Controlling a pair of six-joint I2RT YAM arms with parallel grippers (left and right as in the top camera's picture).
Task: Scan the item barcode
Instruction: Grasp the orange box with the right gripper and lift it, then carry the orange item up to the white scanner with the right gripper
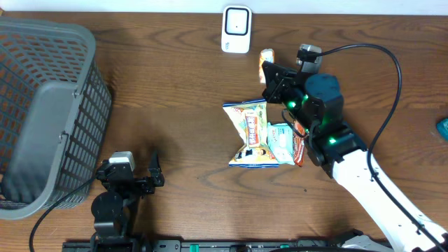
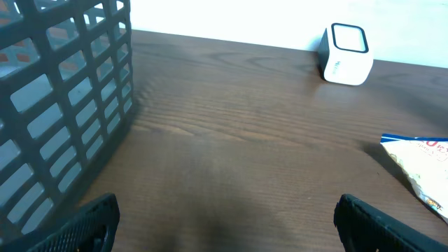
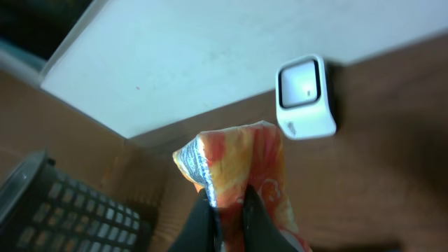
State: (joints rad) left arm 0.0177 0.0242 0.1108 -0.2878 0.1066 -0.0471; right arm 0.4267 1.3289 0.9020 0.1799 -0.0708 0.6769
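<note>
The right gripper [image 3: 227, 201] is clamping the lower edge of an orange snack packet [image 3: 238, 155], which is sticking out beyond its fingertips, crumpled and lifted off the wooden table [image 1: 182, 105]. From overhead, the packet is hanging near the white barcode scanner [image 1: 236, 29], apart from it. Three more snack packets [image 1: 253, 134] are lying beside the arm. The left gripper [image 1: 136, 171] is sitting wide apart and empty by the grey basket [image 1: 42, 105].
</note>
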